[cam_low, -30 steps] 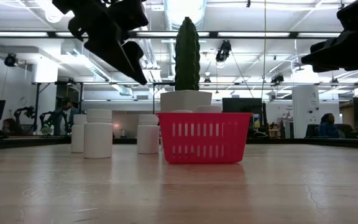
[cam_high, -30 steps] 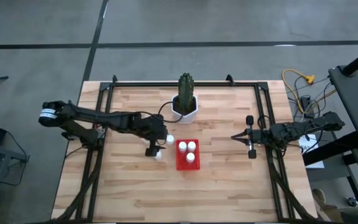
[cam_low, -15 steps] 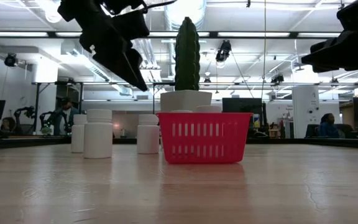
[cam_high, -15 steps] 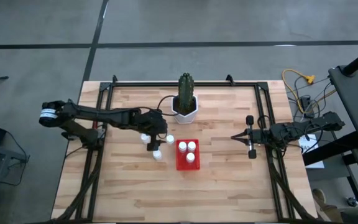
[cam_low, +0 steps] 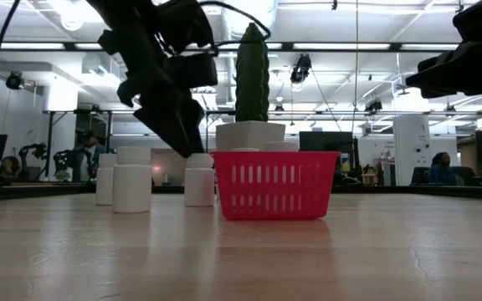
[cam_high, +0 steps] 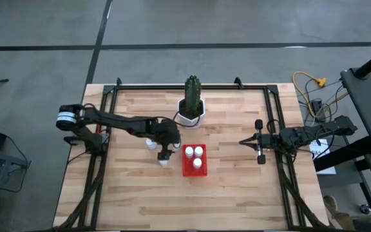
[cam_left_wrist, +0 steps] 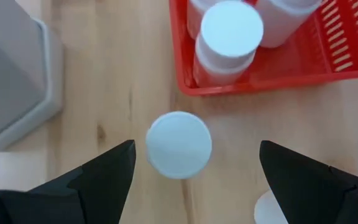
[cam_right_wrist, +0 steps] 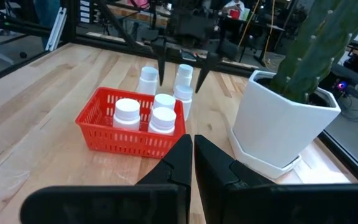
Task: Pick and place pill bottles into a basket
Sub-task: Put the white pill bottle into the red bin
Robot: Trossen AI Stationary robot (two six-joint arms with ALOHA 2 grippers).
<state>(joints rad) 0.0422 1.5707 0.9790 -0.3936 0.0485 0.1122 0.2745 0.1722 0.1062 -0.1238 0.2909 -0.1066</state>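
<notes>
The left gripper (cam_high: 165,149) hangs just to the left of the red basket (cam_high: 194,170), its two fingers (cam_left_wrist: 98,174) spread wide apart, one on each side of a loose pill bottle (cam_left_wrist: 179,145) that stands upright on the table (cam_high: 224,193). In the left wrist view the bottle's round white cap sits between the fingers with wood showing on either side, so nothing is gripped. In the low view the fingertips reach down to about cap height of that bottle (cam_low: 199,179), which stands just beside the basket's left wall.

Further left, two more bottles stand upright on the wood: one in front (cam_low: 132,179) and one partly hidden behind it (cam_low: 105,177). From above, the loose bottles cluster near the gripper, one (cam_high: 164,161) just below it in the picture.

The basket holds three bottles, all upright: two side by side (cam_high: 189,151) (cam_high: 199,151) at the end nearer the cactus pot (cam_high: 191,113), and one (cam_high: 198,164) in front of them.

The pot stands beyond the basket, towards the far edge of the table, apart from it.

On the right side of the table, well away from the basket, the right gripper (cam_high: 259,142) waits in the air with its fingers (cam_right_wrist: 213,165) pressed together, holding nothing.
</notes>
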